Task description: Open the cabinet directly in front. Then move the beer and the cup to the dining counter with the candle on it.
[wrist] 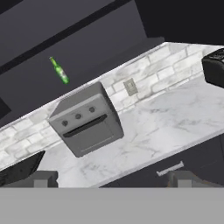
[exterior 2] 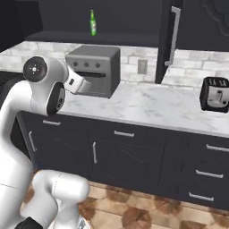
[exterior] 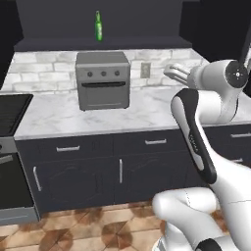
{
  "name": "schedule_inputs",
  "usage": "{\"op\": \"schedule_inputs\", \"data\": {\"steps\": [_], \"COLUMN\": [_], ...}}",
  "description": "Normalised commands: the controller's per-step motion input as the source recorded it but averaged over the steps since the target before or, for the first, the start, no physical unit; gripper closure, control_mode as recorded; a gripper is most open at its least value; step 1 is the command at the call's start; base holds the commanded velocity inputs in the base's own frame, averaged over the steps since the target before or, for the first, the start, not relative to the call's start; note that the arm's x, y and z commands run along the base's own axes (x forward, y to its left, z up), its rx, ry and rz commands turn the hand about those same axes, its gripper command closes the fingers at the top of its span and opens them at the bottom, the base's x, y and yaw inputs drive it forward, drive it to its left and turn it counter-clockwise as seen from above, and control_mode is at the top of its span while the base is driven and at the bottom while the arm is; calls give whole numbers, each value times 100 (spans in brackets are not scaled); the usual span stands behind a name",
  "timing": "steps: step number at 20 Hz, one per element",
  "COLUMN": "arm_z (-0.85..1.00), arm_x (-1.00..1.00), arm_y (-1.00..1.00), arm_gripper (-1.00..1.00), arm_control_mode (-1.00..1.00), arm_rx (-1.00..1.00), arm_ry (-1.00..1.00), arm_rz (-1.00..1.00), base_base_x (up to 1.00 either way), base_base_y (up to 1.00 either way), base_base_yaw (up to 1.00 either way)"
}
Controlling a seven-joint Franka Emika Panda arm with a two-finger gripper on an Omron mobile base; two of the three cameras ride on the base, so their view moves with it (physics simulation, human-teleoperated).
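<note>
Claw (wrist: 111,178) open and empty, arm folded back, hand aimed at toaster oven (wrist: 86,124), beer (wrist: 59,71) above

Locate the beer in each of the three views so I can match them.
Left base view: beer top centre-left, in the open cabinet.
Right base view: beer top, left of centre.
Hand view: beer upper left, tilted.
Shared landmark: the grey oven below it.

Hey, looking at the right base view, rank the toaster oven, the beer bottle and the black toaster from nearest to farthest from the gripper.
From the gripper:
1. Toaster oven, on the counter just ahead of the fingers.
2. Beer bottle, up in the open cabinet above the oven.
3. Black toaster, far along the counter to the right.
</note>
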Motion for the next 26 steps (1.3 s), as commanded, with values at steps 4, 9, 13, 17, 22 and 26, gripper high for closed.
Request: {"op": "schedule_inputs", "data": {"steps": [4,9,13,17,22,26], "arm_z": [0,0,0,0,0,0], "arm_x": [0,0,0,0,0,0], "arm_y": [0,0,0,0,0,0], "arm_gripper": [-100,-100,-100,-100,-100,-100], "arm_control_mode": [100,100,100,100,100,100], "arm_rx": [0,0,0,0,0,0], "arm_ry": [0,0,0,0,0,0], "arm_rz": [0,0,0,0,0,0], "base_base_x": [5,37,56,24,0,40], "base_base_y": [100,68,3,0,0,0], "base_base_yaw": [0,0,-7,-27,-4,-1]}}
